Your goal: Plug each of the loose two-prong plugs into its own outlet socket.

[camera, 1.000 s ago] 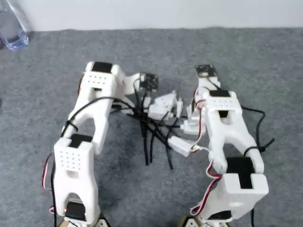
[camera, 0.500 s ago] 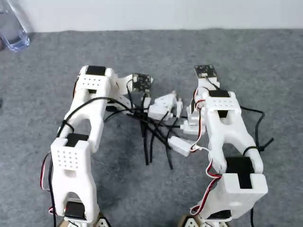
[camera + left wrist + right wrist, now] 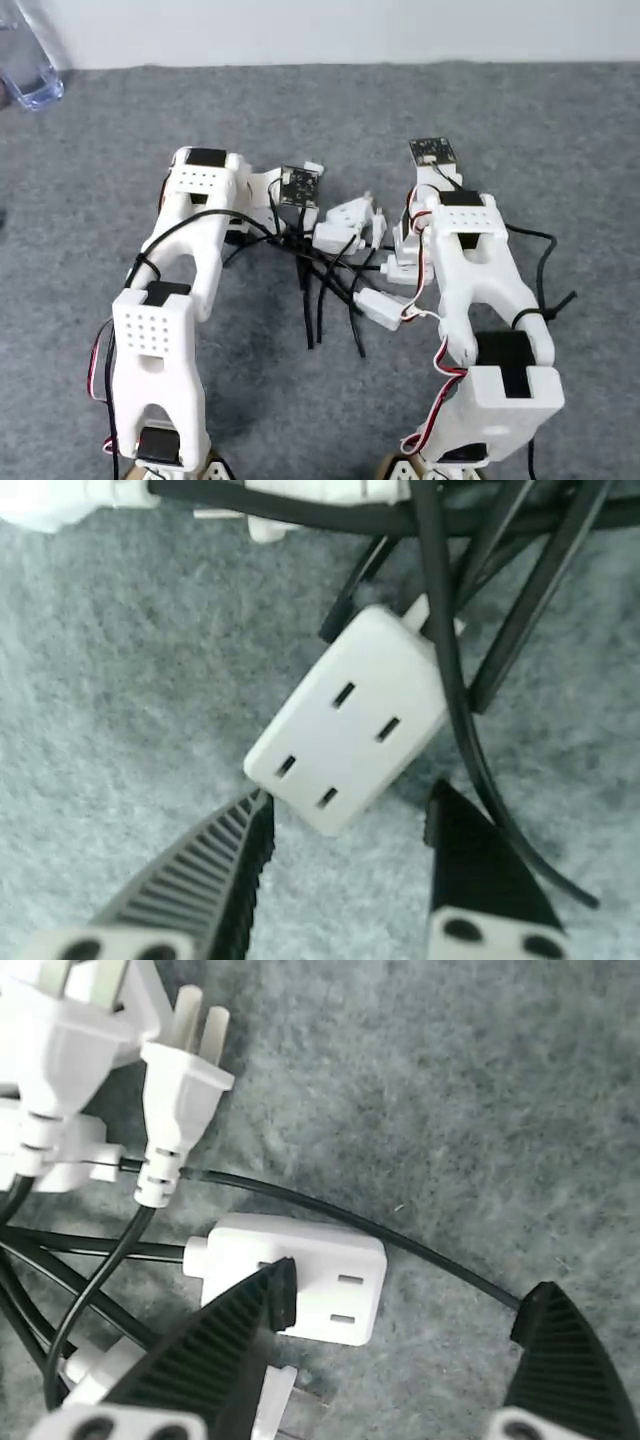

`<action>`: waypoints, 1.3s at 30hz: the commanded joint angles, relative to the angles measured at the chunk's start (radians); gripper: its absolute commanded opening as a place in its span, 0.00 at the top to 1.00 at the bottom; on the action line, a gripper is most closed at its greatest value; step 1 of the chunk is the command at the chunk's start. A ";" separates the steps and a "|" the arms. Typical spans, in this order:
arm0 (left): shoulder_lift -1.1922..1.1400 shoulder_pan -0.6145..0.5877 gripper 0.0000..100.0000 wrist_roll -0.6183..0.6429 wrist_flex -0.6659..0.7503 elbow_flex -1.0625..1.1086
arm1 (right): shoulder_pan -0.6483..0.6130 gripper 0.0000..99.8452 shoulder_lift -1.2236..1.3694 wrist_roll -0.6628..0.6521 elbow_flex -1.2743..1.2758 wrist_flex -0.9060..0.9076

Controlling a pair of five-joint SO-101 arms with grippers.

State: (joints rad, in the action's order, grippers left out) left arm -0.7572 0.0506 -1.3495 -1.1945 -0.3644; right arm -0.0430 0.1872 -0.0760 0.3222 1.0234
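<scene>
I judge this the grasping step: my left gripper (image 3: 350, 810) gapes open astride the white plastic four-slot outlet block (image 3: 350, 720) on the grey carpet (image 3: 120, 680), my right gripper (image 3: 410, 1310) open over a second white outlet block (image 3: 330, 1285) near a loose white two-prong plug (image 3: 180, 1080), which I should seize next.

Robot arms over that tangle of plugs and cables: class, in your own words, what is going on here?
White plugs, sockets and black cables lie in a heap on a grey carpet. The left gripper is open above a white outlet socket whose slots are empty. The right gripper is open over a second socket, also empty, with a loose two-prong plug lying nearby. Neither gripper holds anything.
</scene>
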 commanded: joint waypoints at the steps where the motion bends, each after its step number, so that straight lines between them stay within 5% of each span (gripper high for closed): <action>1: -0.012 0.031 0.77 -0.008 0.029 -0.001 | -0.005 0.65 0.016 -0.009 -0.009 0.001; 20: 0.060 0.104 0.77 -0.006 -0.020 0.002 | -0.007 0.65 0.016 -0.011 -0.009 0.002; 26: 0.055 0.133 0.98 -0.006 -0.140 0.002 | -0.007 0.65 0.015 -0.011 -0.009 0.002; 39: 0.066 0.046 0.99 -0.008 -0.256 -0.001 | -0.007 0.65 0.016 -0.011 -0.009 0.002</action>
State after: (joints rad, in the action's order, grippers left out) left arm -0.7357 0.1320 -1.3556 -1.4108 -0.3629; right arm -0.0430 0.1872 -0.0744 0.3222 1.0234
